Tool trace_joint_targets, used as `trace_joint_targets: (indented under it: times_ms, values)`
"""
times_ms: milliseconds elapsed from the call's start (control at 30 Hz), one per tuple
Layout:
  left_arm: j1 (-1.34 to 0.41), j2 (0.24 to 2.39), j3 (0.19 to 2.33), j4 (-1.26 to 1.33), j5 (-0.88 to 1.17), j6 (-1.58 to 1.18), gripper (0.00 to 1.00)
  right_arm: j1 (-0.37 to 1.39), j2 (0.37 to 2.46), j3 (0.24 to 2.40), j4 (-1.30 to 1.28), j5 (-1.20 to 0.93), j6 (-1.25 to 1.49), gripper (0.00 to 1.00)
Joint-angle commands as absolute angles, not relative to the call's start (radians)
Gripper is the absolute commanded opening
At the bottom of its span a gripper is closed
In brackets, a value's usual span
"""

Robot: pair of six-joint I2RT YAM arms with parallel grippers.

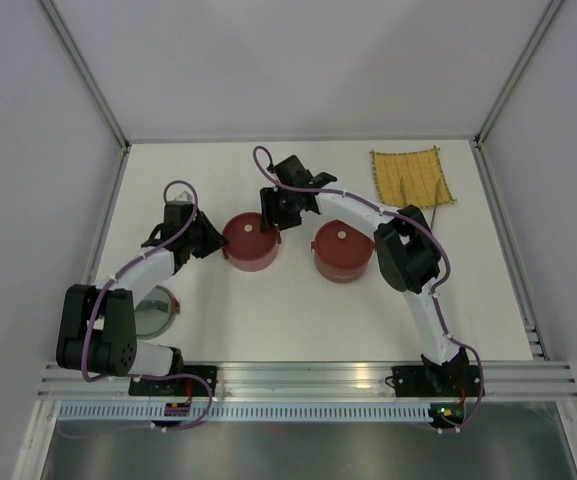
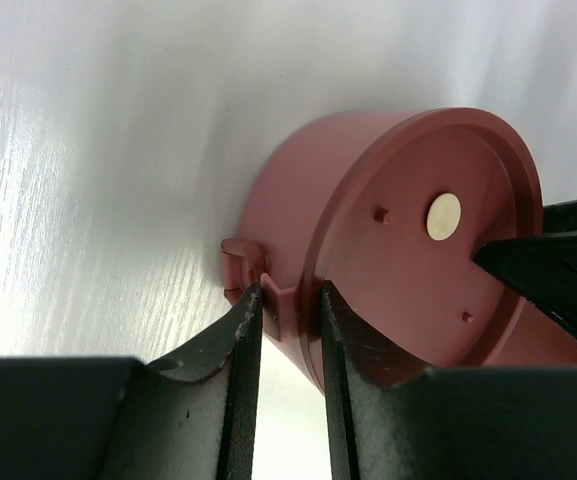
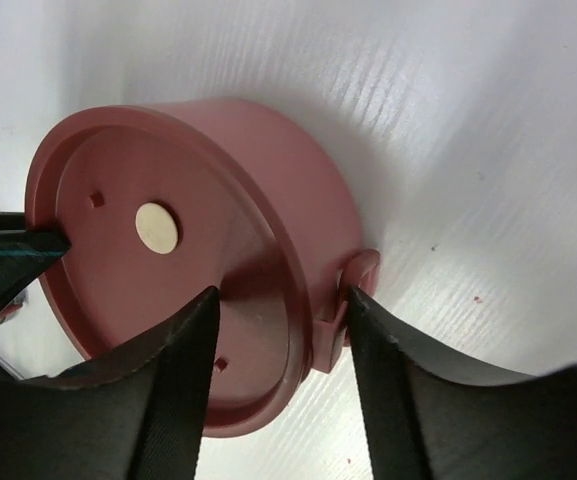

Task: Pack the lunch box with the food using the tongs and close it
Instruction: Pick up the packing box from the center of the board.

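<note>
The lunch box is two dark-red bowls with lids on. The left bowl (image 1: 251,240) has both grippers at it; the right bowl (image 1: 341,250) stands apart. My left gripper (image 1: 216,243) (image 2: 288,290) is shut across the left bowl's rim and side latch (image 2: 276,300). My right gripper (image 1: 271,222) (image 3: 280,292) is open at the opposite side: one finger is over the lid (image 3: 168,280), the other touches the latch loop (image 3: 360,272). What looks like the thin tongs (image 1: 433,212) lies by the mat. The food is hidden.
A yellow woven mat (image 1: 411,177) lies at the back right. A shiny round steel disc (image 1: 156,312) sits by the left arm's elbow. White walls with metal posts close in the table (image 1: 288,320) on three sides.
</note>
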State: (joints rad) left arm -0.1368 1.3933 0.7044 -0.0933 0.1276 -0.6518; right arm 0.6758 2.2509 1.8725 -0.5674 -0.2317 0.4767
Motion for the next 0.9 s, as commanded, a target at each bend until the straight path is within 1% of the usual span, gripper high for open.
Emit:
trace_joint_targets:
  times_ms: [0,133,300,533,700,833,867]
  values:
    - [-0.138,1.391,0.738,-0.126,0.115,-0.585,0.29,0.660,2.229,1.826,-0.534,-0.287,0.491,0.61]
    - [-0.135,1.399,0.752,-0.130,0.126,-0.575,0.29,0.600,2.155,1.729,-0.456,-0.347,0.508,0.65]
    - [-0.135,1.408,0.761,-0.129,0.127,-0.578,0.29,0.600,2.135,1.665,-0.399,-0.390,0.535,0.66]
    - [-0.135,1.411,0.761,-0.132,0.137,-0.586,0.29,0.603,2.166,1.655,-0.368,-0.406,0.552,0.65]
    - [-0.135,1.410,0.767,-0.133,0.140,-0.584,0.29,0.611,2.164,1.625,-0.328,-0.433,0.587,0.63]
    - [-0.135,1.411,0.765,-0.132,0.143,-0.595,0.28,0.617,2.152,1.609,-0.304,-0.431,0.604,0.57]
    - [-0.135,1.410,0.765,-0.130,0.143,-0.597,0.28,0.618,2.155,1.608,-0.298,-0.434,0.613,0.54]
